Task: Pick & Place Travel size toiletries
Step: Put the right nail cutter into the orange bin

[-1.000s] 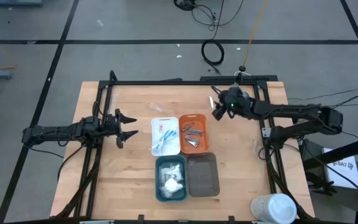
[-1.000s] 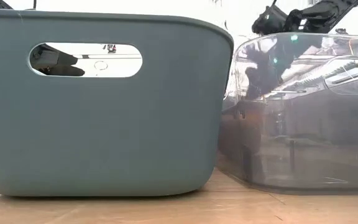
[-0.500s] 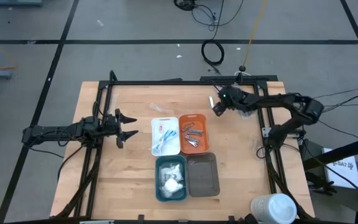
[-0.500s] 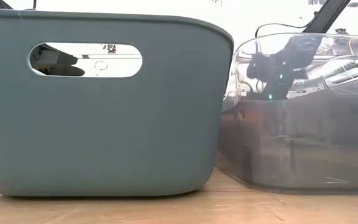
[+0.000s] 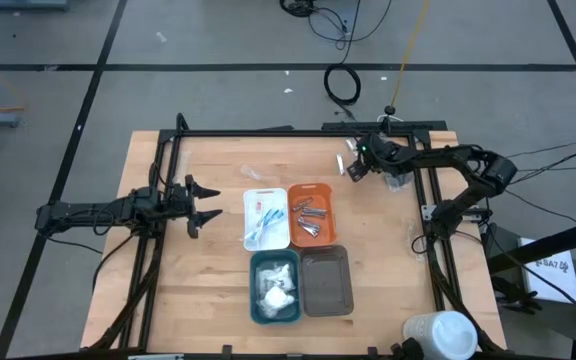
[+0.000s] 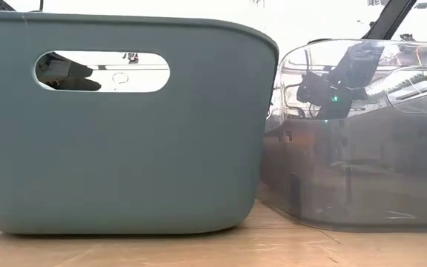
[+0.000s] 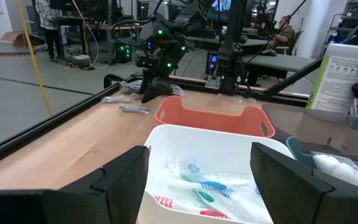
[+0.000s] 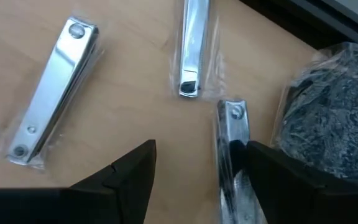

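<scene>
Loose toiletries lie flat on the wood at the table's far right: three silver clippers in clear wrap (image 8: 51,87) (image 8: 192,46) (image 8: 232,149) and a dark grey roundish piece (image 8: 331,102). My right gripper (image 8: 197,180) (image 5: 352,169) hangs open just above them, pointing slantwise down. The third clipper lies between its fingers, close to one of them. My left gripper (image 5: 206,203) (image 7: 201,186) waits open at the table's left, level, facing the white tray (image 7: 166,140), which holds toothbrushes (image 7: 204,190).
Four trays stand mid-table: white (image 5: 251,205), orange (image 5: 311,187) with silver pieces, teal (image 5: 255,285) with white sachets, and grey (image 5: 346,285). A big white cup (image 5: 443,333) lies at the near right edge. A black frame rail (image 5: 298,132) runs along the far edge.
My right gripper has come down toward the loose pieces at the table's far right and tipped more steeply downward, its arm folding back toward the right edge. The pieces have not moved.
</scene>
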Available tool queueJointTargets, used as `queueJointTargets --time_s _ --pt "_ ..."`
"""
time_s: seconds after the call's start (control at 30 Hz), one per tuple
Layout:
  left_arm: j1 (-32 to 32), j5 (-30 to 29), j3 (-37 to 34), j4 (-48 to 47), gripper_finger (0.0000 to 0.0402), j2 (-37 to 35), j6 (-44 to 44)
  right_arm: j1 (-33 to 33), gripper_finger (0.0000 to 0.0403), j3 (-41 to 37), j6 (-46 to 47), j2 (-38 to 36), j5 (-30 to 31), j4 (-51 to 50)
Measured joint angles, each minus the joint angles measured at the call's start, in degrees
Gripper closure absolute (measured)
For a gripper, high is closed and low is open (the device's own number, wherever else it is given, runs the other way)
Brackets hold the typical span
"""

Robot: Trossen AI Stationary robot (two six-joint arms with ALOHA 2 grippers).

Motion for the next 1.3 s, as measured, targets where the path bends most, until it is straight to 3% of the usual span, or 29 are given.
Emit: queueJointTargets --time_s 0.3,0.63,1.03,1.3 --pt "0.0 0.0 0.0 0.0 0.0128 0.0 0.0 0.0 0.0171 0.0 -0.6 0.5 1.0 0.4" --pt "0.0 0.0 0.0 0.0 0.0128 0.0 0.0 1.3 0.0209 0.1 0.4 0.3 -10.1 -3.9" --pt "0.0 0.0 0.0 0.0 0.0128 0.0 0.0 7.2 0.0254 0.1 0.0 0.3 -10.8 -4.2" --pt "0.0 0.0 0.0 0.0 0.0128 0.0 0.0 8.0 0.0309 0.0 -0.6 0.4 -11.1 -4.0"
